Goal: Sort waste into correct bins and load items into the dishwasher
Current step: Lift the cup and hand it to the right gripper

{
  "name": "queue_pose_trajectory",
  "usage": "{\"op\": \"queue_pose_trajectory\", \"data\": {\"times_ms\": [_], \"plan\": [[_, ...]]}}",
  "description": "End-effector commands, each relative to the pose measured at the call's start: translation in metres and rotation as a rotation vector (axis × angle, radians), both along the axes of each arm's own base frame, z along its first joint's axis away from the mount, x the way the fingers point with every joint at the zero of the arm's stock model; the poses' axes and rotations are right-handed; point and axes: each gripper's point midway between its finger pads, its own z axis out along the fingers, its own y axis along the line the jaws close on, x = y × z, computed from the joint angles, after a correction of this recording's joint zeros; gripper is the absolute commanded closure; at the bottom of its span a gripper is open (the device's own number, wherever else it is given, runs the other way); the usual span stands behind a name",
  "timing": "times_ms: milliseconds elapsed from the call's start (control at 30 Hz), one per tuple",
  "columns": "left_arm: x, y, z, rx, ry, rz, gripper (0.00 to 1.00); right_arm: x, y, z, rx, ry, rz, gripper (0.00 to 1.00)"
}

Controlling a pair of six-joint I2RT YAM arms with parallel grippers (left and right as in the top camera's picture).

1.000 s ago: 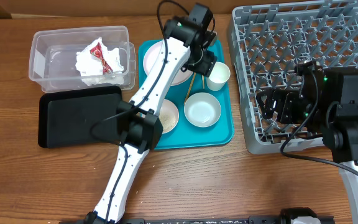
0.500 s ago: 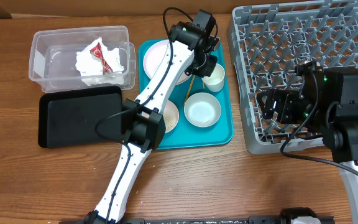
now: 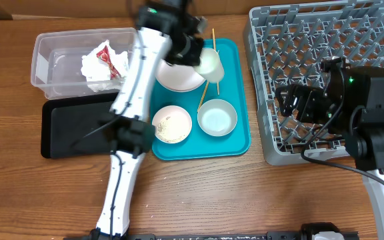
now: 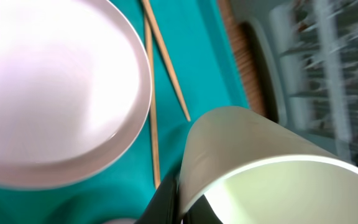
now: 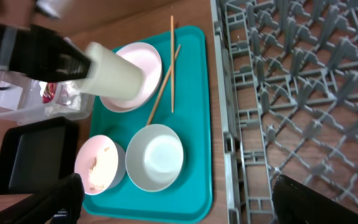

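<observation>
Clamped in left claw (image 3: 195, 55): white cup (image 3: 210, 63), tipped sideways above pink plate (image 3: 175, 79) on teal tray (image 3: 237, 133), upper centre of overhead view. Spread wide, empty, over grey rack (image 3: 299, 40) at right: right claw (image 3: 287, 103).

Left tool (image 3: 199, 55) clamped, reaching far forward; right tool (image 3: 287, 102) spread wide.

A robotics lab bench staged as a kitchen: a plain wooden table (image 3: 245, 193) bears a grey dish rack (image 3: 292, 33) at its right edge, a teal tray (image 3: 239, 143) mid-table, and a clear tub (image 3: 43, 67) and black tray (image 3: 72, 127) toward its left edge.
</observation>
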Motion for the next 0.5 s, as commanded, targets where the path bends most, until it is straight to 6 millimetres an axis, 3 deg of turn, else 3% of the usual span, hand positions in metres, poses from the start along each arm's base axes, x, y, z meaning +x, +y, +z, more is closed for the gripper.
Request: {"op": "queue_pose_trajectory", "data": {"times_ms": [0, 167, 467], "plan": [[-0.014, 0.0, 0.074, -0.192, -0.069, -0.024, 0.96, 0.007, 0.009, 0.011, 0.062, -0.018, 0.014, 0.0], [-0.031, 0.006, 0.105, -0.35, -0.051, -0.089, 0.96, 0.011, 0.025, 0.012, 0.13, -0.012, 0.088, 0.0], [-0.042, -0.002, 0.142, -0.619, -0.048, -0.188, 0.96, 0.024, 0.061, 0.016, 0.298, -0.016, 0.269, 0.0]]}}
